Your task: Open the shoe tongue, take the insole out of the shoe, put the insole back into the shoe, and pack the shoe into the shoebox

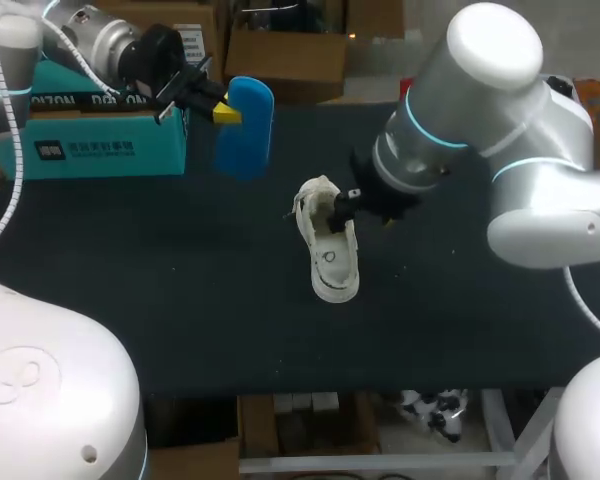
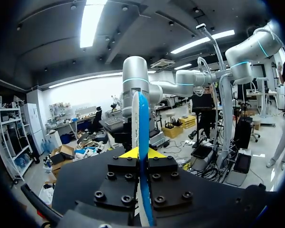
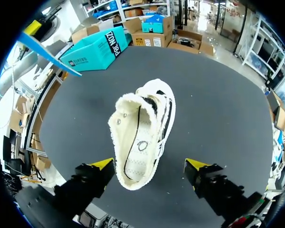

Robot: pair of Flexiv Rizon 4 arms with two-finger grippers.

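White shoe (image 1: 332, 255) sits mid-table (image 1: 180, 300). Right tool (image 3: 149, 165) hangs over it, fingers spread wide (gripping nothing). Up at 11 o'clock from the shoe, left tool (image 1: 220, 108) is clamped on the blue insole (image 1: 248, 125). Teal shoebox (image 1: 100, 145) is farther out at 10.

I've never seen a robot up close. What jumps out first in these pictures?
The bright blue insole grabs the eye first: the left gripper pinches it above the table, next to the teal shoebox at the far left. Next is the white shoe lying in the middle of the dark table, with the right gripper open close over it.
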